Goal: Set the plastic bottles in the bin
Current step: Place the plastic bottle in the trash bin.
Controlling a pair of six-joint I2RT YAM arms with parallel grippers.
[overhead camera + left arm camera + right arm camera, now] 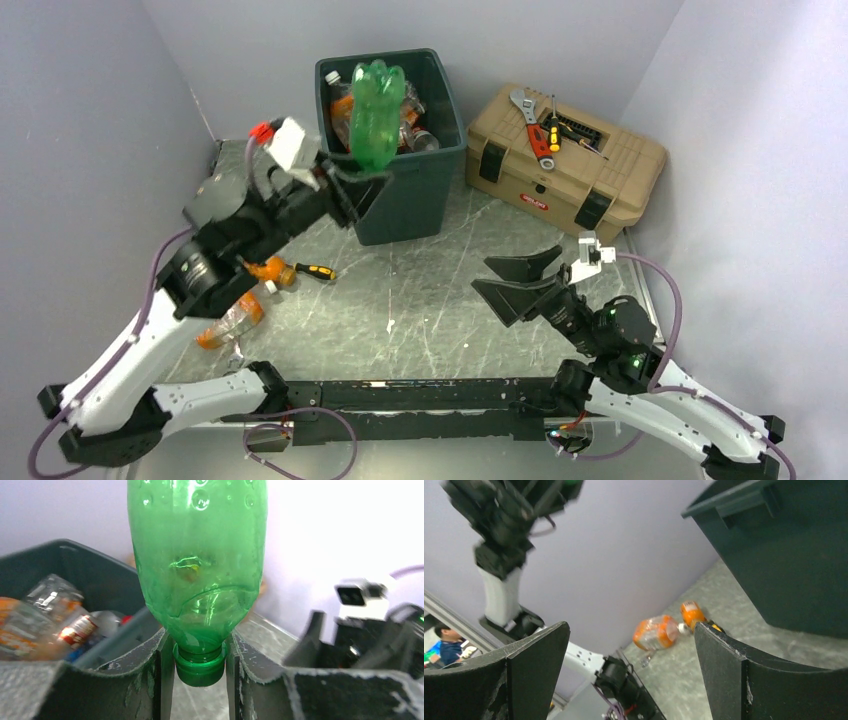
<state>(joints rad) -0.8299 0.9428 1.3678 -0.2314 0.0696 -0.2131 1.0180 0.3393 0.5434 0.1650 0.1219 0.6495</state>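
Left pincer [199,655]: clenched on capped neck of inverted green bottle [376,110], translucent, dimpled.
Green bottle: above bin [415,195], its 7 o'clock corner.
Bin: dark rigid plastic, table's 12 o'clock.
Right pincer [481,274]: spread wide, empty.

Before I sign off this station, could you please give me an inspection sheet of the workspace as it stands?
Surface: scuffed grey table.
Job's things: green bottle held cap-down above the bin, which holds several bottles; orange bottles lie on the table by the left arm.
Clutter: screwdriver beside the orange bottles; toolbox right of the bin, with a wrench and small tools on its lid.
Grippers: left tool shut on the green bottle's neck; right tool open, empty.
Cables: purple cables run along both arms.
Surroundings: plain lilac walls.
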